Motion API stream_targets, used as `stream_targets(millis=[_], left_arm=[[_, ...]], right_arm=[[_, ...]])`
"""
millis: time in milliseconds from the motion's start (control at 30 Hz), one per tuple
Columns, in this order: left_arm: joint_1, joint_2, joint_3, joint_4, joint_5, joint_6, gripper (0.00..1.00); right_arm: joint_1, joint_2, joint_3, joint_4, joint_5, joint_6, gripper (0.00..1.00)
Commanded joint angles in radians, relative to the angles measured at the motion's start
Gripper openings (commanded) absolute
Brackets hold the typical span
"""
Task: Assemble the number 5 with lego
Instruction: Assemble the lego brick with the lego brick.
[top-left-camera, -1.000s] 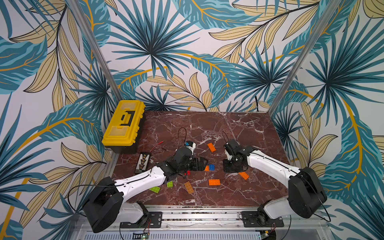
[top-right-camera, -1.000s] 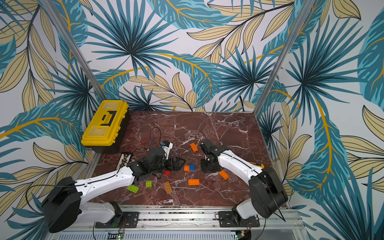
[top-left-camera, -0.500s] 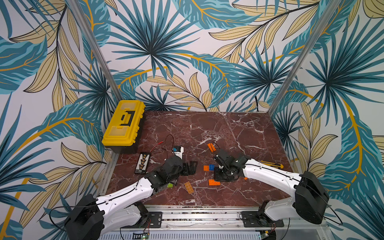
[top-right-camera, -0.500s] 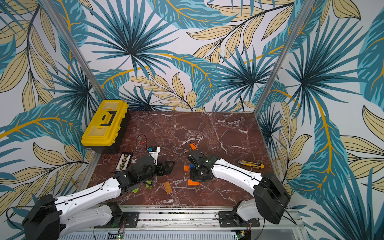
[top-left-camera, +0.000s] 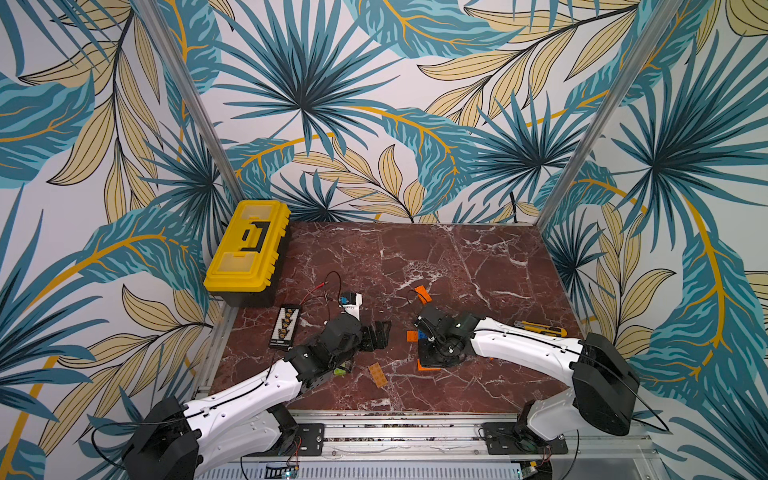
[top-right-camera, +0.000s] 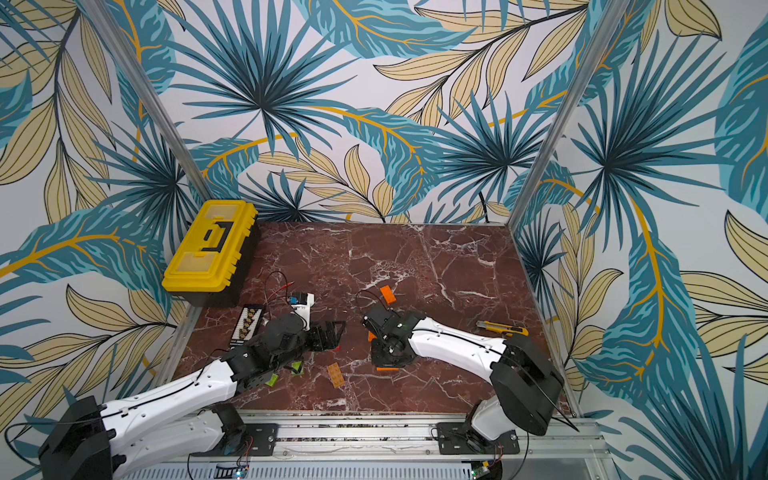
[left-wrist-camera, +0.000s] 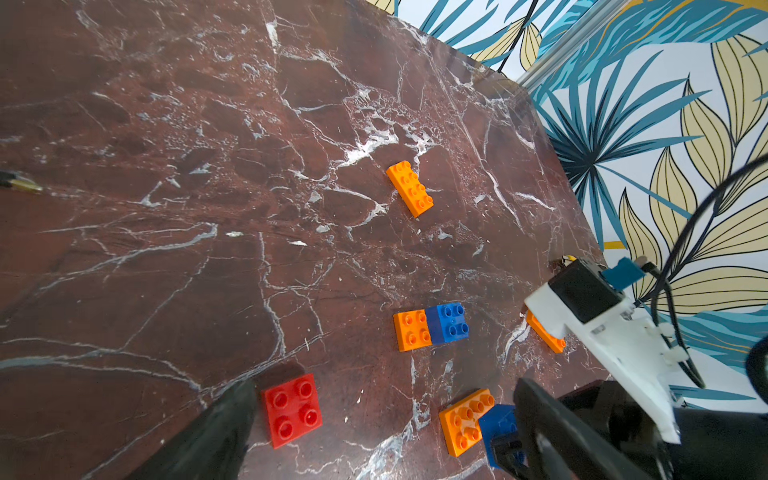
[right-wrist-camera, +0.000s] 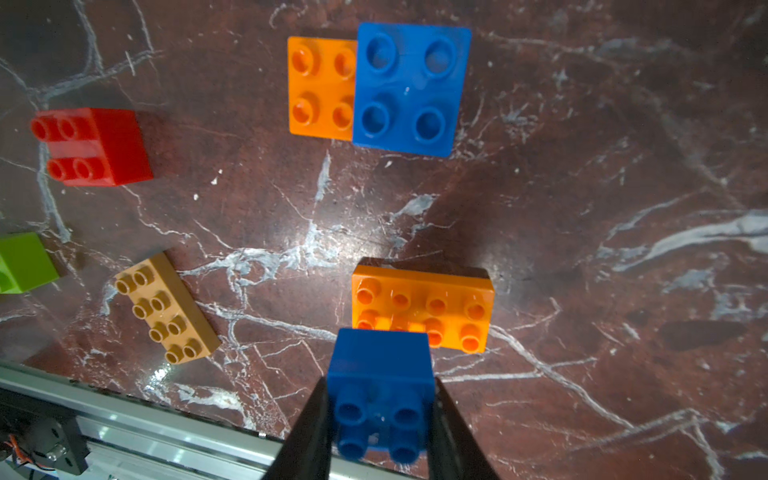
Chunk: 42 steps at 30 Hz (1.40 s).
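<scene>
In the right wrist view my right gripper (right-wrist-camera: 380, 419) is shut on a blue two-by-two lego brick (right-wrist-camera: 380, 374), held just above a long orange brick (right-wrist-camera: 424, 309). An orange-and-blue joined pair (right-wrist-camera: 374, 87) lies beyond it. A red brick (right-wrist-camera: 95, 145), a tan long brick (right-wrist-camera: 166, 307) and a lime green brick (right-wrist-camera: 20, 262) lie off to one side. My left gripper (left-wrist-camera: 374, 436) is open, one finger (left-wrist-camera: 208, 436) beside the red brick (left-wrist-camera: 293, 409). Both top views show the left gripper (top-left-camera: 376, 334) and the right gripper (top-right-camera: 388, 353) a short way apart.
A yellow toolbox (top-left-camera: 245, 245) stands at the back left. A black strip of parts (top-left-camera: 284, 326) lies near the left arm. A yellow utility knife (top-left-camera: 540, 330) lies at the right. One orange brick (top-left-camera: 422, 294) lies farther back.
The left arm moved left, and the right arm moved toward the table's front edge. The right gripper moved left over the long orange brick with the blue brick in it.
</scene>
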<state>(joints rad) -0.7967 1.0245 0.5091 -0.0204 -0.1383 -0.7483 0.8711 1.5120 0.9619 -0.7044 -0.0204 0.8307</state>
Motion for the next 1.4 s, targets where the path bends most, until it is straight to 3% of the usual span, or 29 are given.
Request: stream_targets(millis=[0, 1367], left_arm=[[0.004, -0.012, -0.030, -0.008, -0.009, 0.003, 1.00], [0.003, -0.008, -0.035, 0.004, -0.019, -0.013, 1.00]], right_arm=[[0.013, 0.021, 0.018, -0.021, 0.026, 0.021, 0.24], [0.025, 0.152, 0.049, -0.027, 0.052, 0.024, 0.24]])
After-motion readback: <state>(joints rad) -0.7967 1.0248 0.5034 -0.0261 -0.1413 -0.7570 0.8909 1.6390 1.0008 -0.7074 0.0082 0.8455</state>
